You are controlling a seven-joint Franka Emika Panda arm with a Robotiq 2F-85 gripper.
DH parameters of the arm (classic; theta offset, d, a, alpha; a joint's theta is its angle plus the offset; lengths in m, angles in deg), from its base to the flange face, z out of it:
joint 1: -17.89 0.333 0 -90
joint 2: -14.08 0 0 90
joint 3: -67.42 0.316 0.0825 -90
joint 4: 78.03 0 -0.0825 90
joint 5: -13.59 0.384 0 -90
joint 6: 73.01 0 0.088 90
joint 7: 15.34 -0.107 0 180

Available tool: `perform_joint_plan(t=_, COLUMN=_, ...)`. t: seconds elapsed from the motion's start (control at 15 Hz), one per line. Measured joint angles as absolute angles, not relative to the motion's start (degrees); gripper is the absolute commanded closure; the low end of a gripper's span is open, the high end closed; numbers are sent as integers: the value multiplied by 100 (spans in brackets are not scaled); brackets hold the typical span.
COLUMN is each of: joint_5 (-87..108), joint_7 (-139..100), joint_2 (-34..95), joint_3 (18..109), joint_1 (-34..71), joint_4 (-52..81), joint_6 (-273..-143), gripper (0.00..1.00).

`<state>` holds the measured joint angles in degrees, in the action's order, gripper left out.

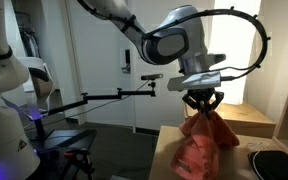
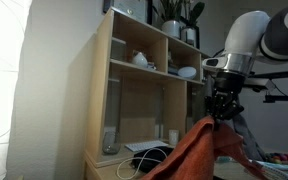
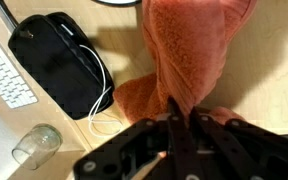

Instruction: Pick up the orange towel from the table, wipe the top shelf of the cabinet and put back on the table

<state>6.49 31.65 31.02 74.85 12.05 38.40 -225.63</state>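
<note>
Orange towel [image 1: 206,140] is seen hanging over the table [image 1: 168,150], its long axis upright and its loose end pointing down. It is judged soft, light and limp, best pinched at a bunched fold. The gripper [image 1: 202,108] is clamped on its top.

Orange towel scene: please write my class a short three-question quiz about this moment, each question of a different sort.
1. True or false: the gripper is shut on the towel.
2. In the wrist view, what lies on the table beside the towel? A) black case B) red mug C) banana
3. What colour is the cable lying on that case?
Key: 1 true; 2 A; 3 white.
</note>
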Motion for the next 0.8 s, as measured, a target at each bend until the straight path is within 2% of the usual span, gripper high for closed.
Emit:
perform_joint_plan(t=0.33, joint_5=649, joint_7=3165, joint_2=3102, joint_3=7486, joint_1=1204, joint_4=3840, joint_6=-22564, gripper=91)
perform_joint_plan(t=0.4, joint_5=649, joint_7=3165, joint_2=3102, joint_3=7486, joint_1=1204, joint_4=3840, joint_6=-22564, gripper=98)
perform_joint_plan(t=0.8, joint_5=637, joint_7=3165, joint_2=3148, joint_3=7483, joint_1=1289, joint_4=3790, joint_6=-22565, gripper=98)
